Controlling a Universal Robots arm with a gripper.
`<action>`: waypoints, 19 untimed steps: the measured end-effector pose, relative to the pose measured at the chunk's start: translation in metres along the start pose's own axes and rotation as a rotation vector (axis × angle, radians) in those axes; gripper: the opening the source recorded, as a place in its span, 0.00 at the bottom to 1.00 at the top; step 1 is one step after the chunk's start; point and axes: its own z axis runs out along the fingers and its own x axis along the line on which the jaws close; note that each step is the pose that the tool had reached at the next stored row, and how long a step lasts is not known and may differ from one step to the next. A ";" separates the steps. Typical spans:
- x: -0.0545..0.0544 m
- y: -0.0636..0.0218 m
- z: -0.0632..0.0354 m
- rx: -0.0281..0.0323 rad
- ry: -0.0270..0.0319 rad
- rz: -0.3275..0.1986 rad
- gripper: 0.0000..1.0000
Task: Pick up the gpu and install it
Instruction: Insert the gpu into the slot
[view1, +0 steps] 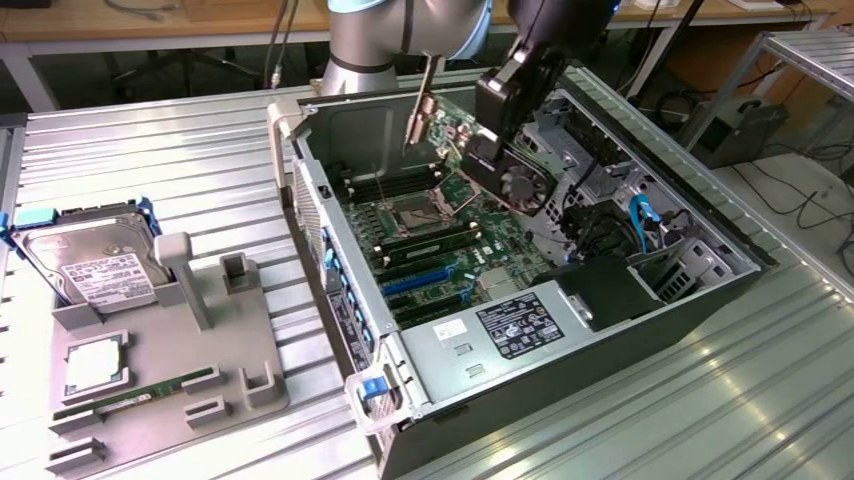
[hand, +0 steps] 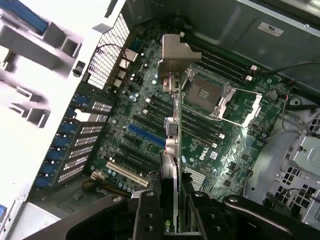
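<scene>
My gripper (view1: 497, 120) is shut on the gpu (view1: 518, 180), a dark card with a black fan. It hangs tilted above the open computer case (view1: 694, 300), clear of the motherboard (view1: 441, 240). Its silver bracket (view1: 424, 100) points toward the case's rear wall. In the wrist view the gpu (hand: 172, 150) shows edge-on between my fingers (hand: 149, 212), its bracket (hand: 175, 52) at the far end. Below it lie the blue expansion slot (hand: 145, 135) and the CPU socket (hand: 207, 92).
A grey holder tray (view1: 160, 360) at the exterior view's left carries a hard drive (view1: 100, 265), a green memory stick (view1: 134, 393) and a chip (view1: 94, 365). Inside the case are a power supply (view1: 521, 322) and cables (view1: 641, 225). Everything rests on a ribbed metal table (view1: 160, 160).
</scene>
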 end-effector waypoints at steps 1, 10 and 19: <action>0.000 -0.0001 0.0008 0.0027 0.0015 -0.034 0.26; 0.000 -0.0004 0.0053 0.0166 0.0119 -0.223 0.26; 0.000 -0.0006 0.0077 0.0316 0.0217 -0.443 0.26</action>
